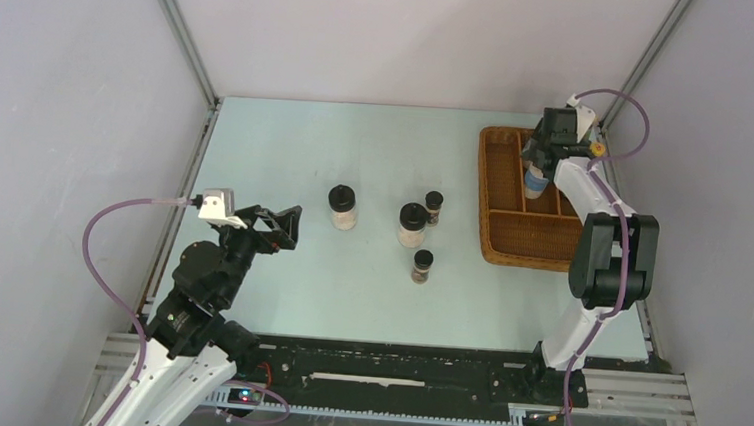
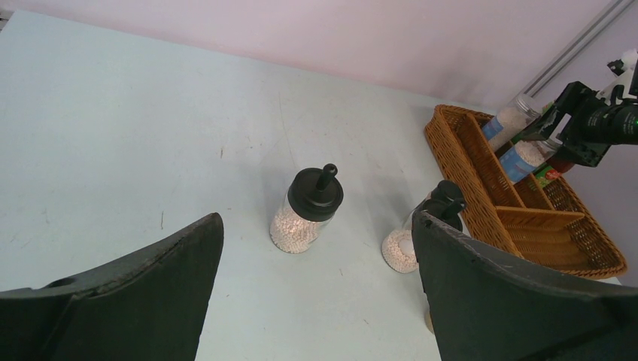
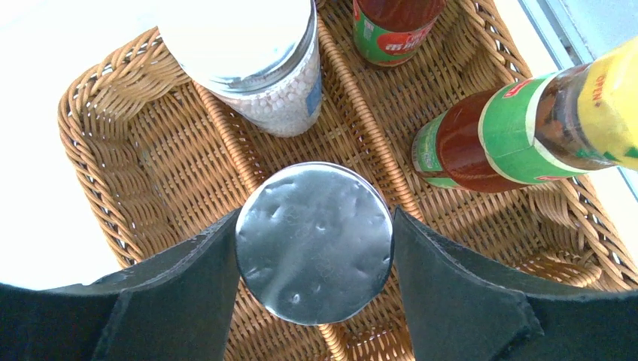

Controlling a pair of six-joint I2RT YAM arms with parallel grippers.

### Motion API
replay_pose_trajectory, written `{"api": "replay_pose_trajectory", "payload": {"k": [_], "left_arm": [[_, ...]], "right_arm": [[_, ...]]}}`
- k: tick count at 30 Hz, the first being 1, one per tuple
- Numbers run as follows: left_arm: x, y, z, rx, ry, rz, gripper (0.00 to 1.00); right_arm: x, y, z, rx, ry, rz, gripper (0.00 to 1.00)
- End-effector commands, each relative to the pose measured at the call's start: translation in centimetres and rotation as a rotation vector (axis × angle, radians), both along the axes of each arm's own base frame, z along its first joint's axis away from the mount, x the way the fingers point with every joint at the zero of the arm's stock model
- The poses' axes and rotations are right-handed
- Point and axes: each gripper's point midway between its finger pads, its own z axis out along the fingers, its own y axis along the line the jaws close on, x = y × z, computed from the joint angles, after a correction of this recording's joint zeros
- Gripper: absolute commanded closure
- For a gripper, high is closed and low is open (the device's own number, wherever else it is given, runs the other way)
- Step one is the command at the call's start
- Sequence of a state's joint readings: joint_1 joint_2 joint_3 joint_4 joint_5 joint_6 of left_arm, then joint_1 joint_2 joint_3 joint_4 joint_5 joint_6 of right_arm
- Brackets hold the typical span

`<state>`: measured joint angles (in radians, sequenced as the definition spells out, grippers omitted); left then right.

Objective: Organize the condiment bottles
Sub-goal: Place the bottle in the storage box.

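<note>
My right gripper [image 3: 316, 226] hangs over the brown wicker tray [image 3: 113, 150]. Its fingers flank the lid of a silver-lidded blue-label jar [image 3: 314, 242] that stands in a tray slot; the left finger lies against the lid and a sliver of gap shows on the right. A second silver-lidded jar [image 3: 248, 53] and two red sauce bottles [image 3: 399, 22] [image 3: 511, 135] stand in the tray too. On the table are two black-lidded white jars [image 1: 343, 209] [image 1: 412, 225] and two tiny dark jars [image 1: 434, 207] [image 1: 422, 265]. My left gripper [image 1: 287, 229] is wide open and empty, short of the nearer black-lidded jar [image 2: 308, 210].
The tray [image 1: 496, 243] lies along the table's right side with its near compartments unoccupied. The right arm's elbow [image 1: 610, 259] hangs over the tray's near right corner. Grey walls close in the table on the left, back and right.
</note>
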<state>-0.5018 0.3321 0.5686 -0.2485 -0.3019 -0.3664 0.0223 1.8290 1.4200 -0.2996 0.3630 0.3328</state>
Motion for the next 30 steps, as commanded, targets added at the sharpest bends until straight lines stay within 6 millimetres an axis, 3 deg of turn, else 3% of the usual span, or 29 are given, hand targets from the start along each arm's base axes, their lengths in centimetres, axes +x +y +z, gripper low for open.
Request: {"api": "replay_pose_trajectory", "payload": {"k": [1,15,30], "left_arm": [[0.2,-0.5,-0.3,-0.012,-0.007,-0.016,0.00],[0.0,-0.4,0.0,-0.017,-0.018,-0.016,0.00],[-0.7,-0.1,0.5,-0.035,-0.043,-0.021,0.00]], "right_arm": [[1.3,0.3,2.8,0.003,-0.069,-0.001,0.22],[1.5,1.0,7.6,-0.040,-0.132,0.023,0.21],[-0.9,1.2,11.6,-0.076,-0.188,0.012,0.21]]}}
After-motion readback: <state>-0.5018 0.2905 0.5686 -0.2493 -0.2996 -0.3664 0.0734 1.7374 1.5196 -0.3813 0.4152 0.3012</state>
